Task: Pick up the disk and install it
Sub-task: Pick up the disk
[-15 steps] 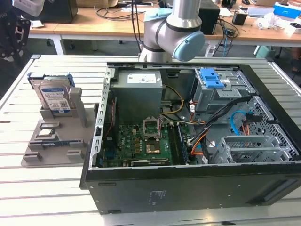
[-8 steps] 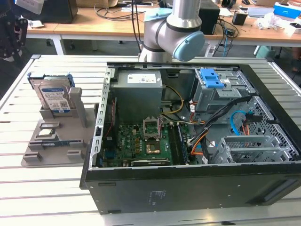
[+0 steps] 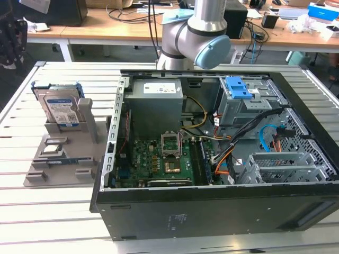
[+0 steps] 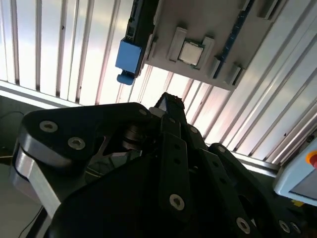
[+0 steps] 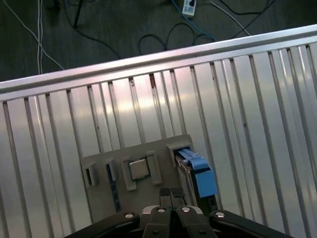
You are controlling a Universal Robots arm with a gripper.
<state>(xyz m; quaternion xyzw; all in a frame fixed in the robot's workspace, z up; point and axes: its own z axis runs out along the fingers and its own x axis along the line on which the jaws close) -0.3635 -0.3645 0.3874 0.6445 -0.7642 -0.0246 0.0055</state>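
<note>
At the exterior view's left, in the upper left of the frame, the disk point(image 3: 62, 107) stood upright on its edge in a slot of the grey stand point(image 3: 89, 124). Its label faced the camera, and blue rails showed along its sides. Lower on the same stand, a small silver square chip point(image 3: 54, 147) lay flat in a recess. The stand rested on the slatted metal bench point(image 3: 32, 217), just beside the open computer case point(image 3: 212, 217), which took up the middle and right of the frame. Inside the case, from left to right, a green mainboard point(image 3: 153, 161) lay below a grey power supply box point(image 3: 156, 100). Next came a black cable bundle point(image 3: 254, 124), and a blue latch plate point(image 3: 237, 87) sat on the drive cage in the upper right. The robot arm point(image 3: 193, 37) rose at the top centre, behind the case.

In the first wrist view the pincer point(image 5: 171, 193) hung over the stand point(image 5: 148, 203), its two fingertips pressed together with nothing between them. The disk point(image 5: 202, 177) showed edge-on beside the chip point(image 5: 138, 168), and the pincer was not touching it. In the second wrist view the pincer point(image 4: 169, 104) pointed toward the same stand point(image 4: 218, 29), where the disk point(image 4: 130, 54) stood at one end.
</note>
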